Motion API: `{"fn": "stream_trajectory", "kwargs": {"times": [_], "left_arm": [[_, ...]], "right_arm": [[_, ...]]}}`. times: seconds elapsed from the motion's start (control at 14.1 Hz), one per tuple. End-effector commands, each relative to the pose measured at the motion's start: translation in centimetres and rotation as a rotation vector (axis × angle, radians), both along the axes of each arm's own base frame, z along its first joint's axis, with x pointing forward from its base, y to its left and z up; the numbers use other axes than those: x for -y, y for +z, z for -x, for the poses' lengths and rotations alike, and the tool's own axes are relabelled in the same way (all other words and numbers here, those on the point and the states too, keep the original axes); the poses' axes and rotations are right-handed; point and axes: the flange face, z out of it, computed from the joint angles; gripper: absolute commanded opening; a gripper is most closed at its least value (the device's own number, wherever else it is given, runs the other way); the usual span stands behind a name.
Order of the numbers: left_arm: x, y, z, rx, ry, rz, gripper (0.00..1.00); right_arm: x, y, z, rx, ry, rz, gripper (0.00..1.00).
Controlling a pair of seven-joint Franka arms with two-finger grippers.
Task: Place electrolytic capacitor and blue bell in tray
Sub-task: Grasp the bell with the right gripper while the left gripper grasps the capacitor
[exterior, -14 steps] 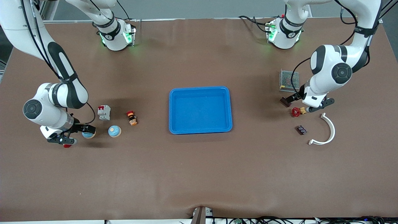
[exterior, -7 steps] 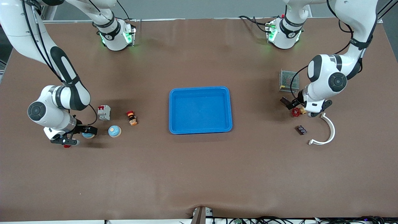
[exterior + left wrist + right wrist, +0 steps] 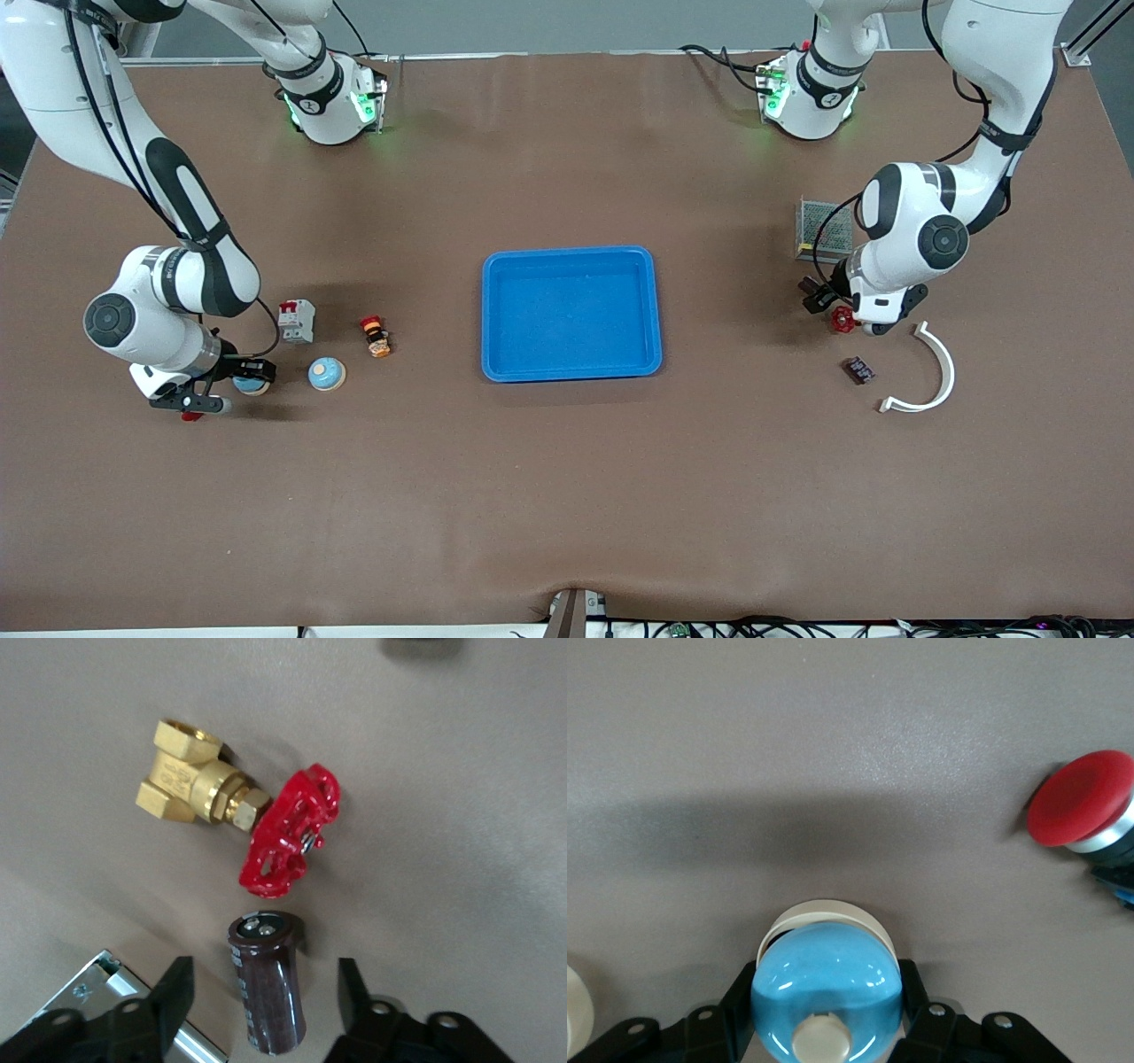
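Front view put the nearest business at the right arm's end of the table. The right gripper [image 3: 229, 386] was down at the tabletop with its fingers [image 3: 908, 983] pressed against both sides of the blue bell [image 3: 826, 992], a grip low on the dome that looked meant to keep the rounded shell from slipping out. A second bell [image 3: 327, 374] sat just beside it, toward the tray, and a red button [image 3: 1081, 802] lay near, clear of the fingers. The bell stood on the table, not yet lifted.

Farther from the camera, the blue tray [image 3: 485, 315] lay mid-table with nothing in it, well apart from both arms.

Toward the left arm's end, the left gripper [image 3: 264, 979] straddled the electrolytic capacitor [image 3: 268, 992], jaws apart with a gap on each side. The capacitor lay on its side, its capped end close to the red-handled brass valve [image 3: 288, 842], so the fingers flanked its long body. A mesh box [image 3: 819, 229] stood farthest.
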Motion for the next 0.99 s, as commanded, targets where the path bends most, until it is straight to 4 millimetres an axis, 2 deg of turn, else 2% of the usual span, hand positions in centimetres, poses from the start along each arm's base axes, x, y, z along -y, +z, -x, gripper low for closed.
{"fn": "stream_trajectory", "kwargs": {"times": [0.0,0.14,0.28,0.42,0.57,0.64,0.78,0.92], "left_arm": [[0.3,-0.5,-0.3,0.001,0.019,0.012,0.52],[0.4,-0.7,-0.3,0.000,0.018,0.013,0.29],[0.5,-0.3,-0.6,0.007,0.018,0.013,0.04],[1.3,0.7,-1.3,0.023,0.042,0.010,0.00],[5.2,2.2,-2.2,0.037,0.104,0.009,0.00],[6.9,3.1,-2.5,0.029,0.129,0.006,0.00],[9.6,5.2,-3.8,0.006,0.168,0.002,0.00],[13.1,6.9,-4.5,-0.010,0.224,-0.005,0.00]], "right_arm": [[-0.3,4.3,-0.7,-0.049,0.006,0.001,0.00],[-1.6,8.3,-1.5,-0.142,-0.022,-0.018,0.00],[-3.3,12.5,-2.7,-0.192,-0.202,-0.091,0.00],[-5.5,15.6,-3.0,-0.221,-0.341,-0.115,0.00],[-9.1,18.0,-2.7,-0.229,-0.487,-0.134,0.00],[-11.6,19.1,-2.5,-0.234,-0.569,-0.126,0.00],[-18.0,20.5,-1.6,-0.232,-0.741,-0.079,0.00],[-22.9,20.8,-0.8,-0.230,-0.889,-0.044,0.00]]}}
